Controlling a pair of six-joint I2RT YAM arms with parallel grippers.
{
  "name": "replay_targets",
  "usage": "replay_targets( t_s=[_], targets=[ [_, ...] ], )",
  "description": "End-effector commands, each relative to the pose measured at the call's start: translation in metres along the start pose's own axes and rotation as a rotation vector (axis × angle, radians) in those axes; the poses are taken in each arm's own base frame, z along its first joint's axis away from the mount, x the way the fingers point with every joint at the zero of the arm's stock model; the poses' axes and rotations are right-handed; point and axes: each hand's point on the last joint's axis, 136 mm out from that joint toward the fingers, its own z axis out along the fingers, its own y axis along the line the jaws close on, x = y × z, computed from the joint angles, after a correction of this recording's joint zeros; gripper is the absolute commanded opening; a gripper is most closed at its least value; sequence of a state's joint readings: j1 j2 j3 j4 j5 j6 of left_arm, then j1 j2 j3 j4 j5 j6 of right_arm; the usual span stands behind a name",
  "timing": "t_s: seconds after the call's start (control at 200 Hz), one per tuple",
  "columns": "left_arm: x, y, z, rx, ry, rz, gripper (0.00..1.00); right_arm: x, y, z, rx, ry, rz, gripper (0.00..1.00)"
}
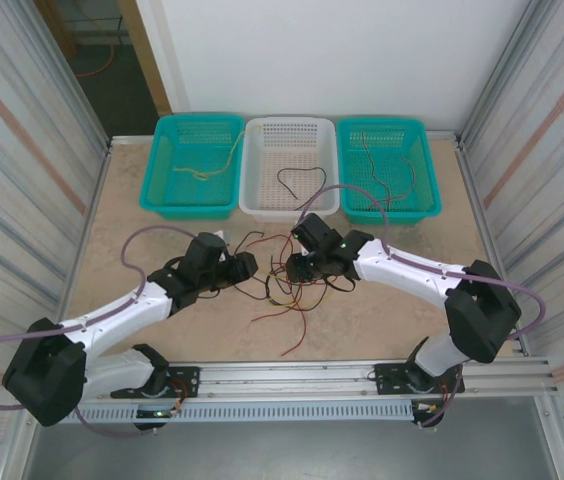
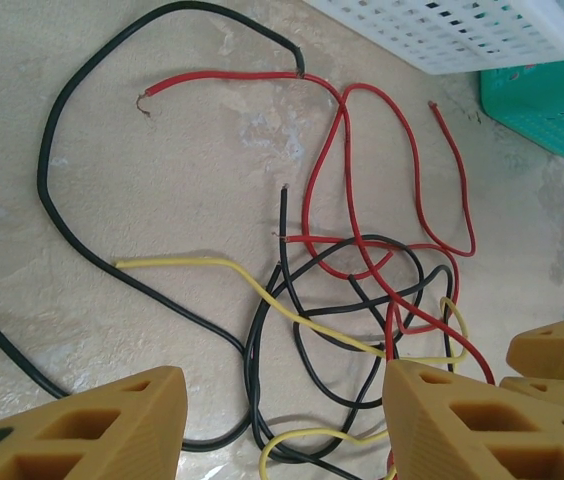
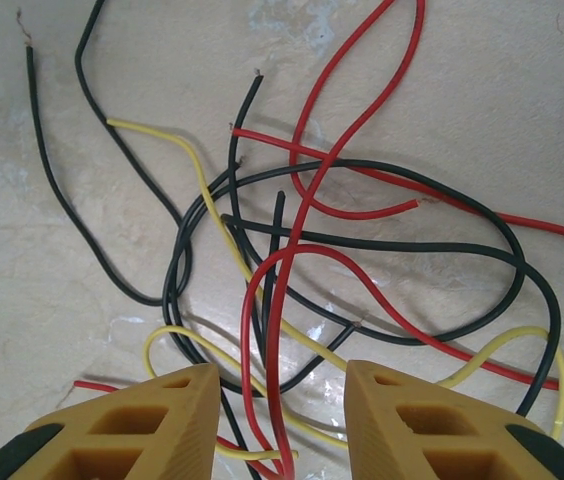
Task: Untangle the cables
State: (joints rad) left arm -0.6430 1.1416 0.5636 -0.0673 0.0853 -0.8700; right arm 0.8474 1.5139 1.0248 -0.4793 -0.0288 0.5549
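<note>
Left teal basket (image 1: 154, 185), white basket (image 1: 262, 207), right teal basket (image 1: 428, 190) stood behind tangled cables (image 1: 284, 295). Left fingers (image 2: 102, 425), right fingers (image 3: 132, 428) were spread apart. Beige surface (image 1: 122, 190), corrugated walls (image 1: 22, 180).

Robot lab cell. Beige table (image 1: 382, 320) boxed in by ribbed side panels (image 1: 22, 140), with robot arms (image 1: 402, 268) bolted to an aluminium rail (image 1: 302, 376). Three plastic baskets (image 1: 289, 208) stand at the back.

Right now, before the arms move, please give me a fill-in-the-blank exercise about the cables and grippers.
The cable in the white basket is ___.
The cable in the left teal basket is ___.
The left gripper and the right gripper are both ___ above the tangled cables.
Missing words: black; yellow; open.
</note>
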Motion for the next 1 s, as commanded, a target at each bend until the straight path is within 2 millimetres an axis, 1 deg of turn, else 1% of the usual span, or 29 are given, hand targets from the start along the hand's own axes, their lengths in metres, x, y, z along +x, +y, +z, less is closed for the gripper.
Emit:
replay_targets(
  t_s=[0.0, 0.085, 0.175, 0.23, 0.301, 0.351, 0.466, 0.486, 0.656, 0.857, 0.997],
  targets=[
    [-0.014, -0.018, -0.007, 0.058, -0.053, -0.004, 0.55, 0.007, 0.002, 0.004, 0.001, 0.034, -0.029, 0.36],
    [-0.016, -0.021, -0.01, 0.073, -0.062, -0.004, 0.55, 0.007, 0.001, 0.006, 0.006, 0.039, -0.032, 0.34],
    [-0.017, -0.021, -0.013, 0.068, -0.067, 0.0, 0.56, 0.007, 0.002, 0.008, 0.002, 0.044, -0.035, 0.34],
    [-0.018, -0.021, -0.014, 0.069, -0.07, 0.001, 0.56, 0.008, 0.003, 0.009, 0.0, 0.049, -0.035, 0.32],
    [-0.018, -0.025, -0.015, 0.084, -0.069, 0.002, 0.56, 0.007, 0.004, 0.01, -0.002, 0.05, -0.034, 0.26],
    [-0.018, -0.027, -0.015, 0.096, -0.066, 0.004, 0.56, 0.007, 0.005, 0.01, -0.006, 0.05, -0.034, 0.2],
    [-0.017, -0.038, -0.014, 0.138, -0.062, 0.023, 0.56, 0.003, 0.009, 0.003, -0.017, 0.028, -0.041, 0.02],
    [-0.016, -0.042, -0.015, 0.148, -0.062, 0.033, 0.56, 0.001, 0.009, 0.0, -0.021, 0.019, -0.041, 0.0],
    [-0.012, -0.069, -0.013, 0.214, -0.055, 0.108, 0.56, -0.009, 0.02, -0.028, -0.063, -0.056, -0.07, 0.0],
    [-0.006, -0.086, 0.001, 0.248, -0.013, 0.132, 0.55, -0.019, 0.028, -0.067, -0.087, -0.158, -0.105, 0.0],
    [-0.002, -0.101, 0.006, 0.283, 0.008, 0.157, 0.54, -0.027, 0.036, -0.095, -0.122, -0.236, -0.12, 0.0]
  ],
)
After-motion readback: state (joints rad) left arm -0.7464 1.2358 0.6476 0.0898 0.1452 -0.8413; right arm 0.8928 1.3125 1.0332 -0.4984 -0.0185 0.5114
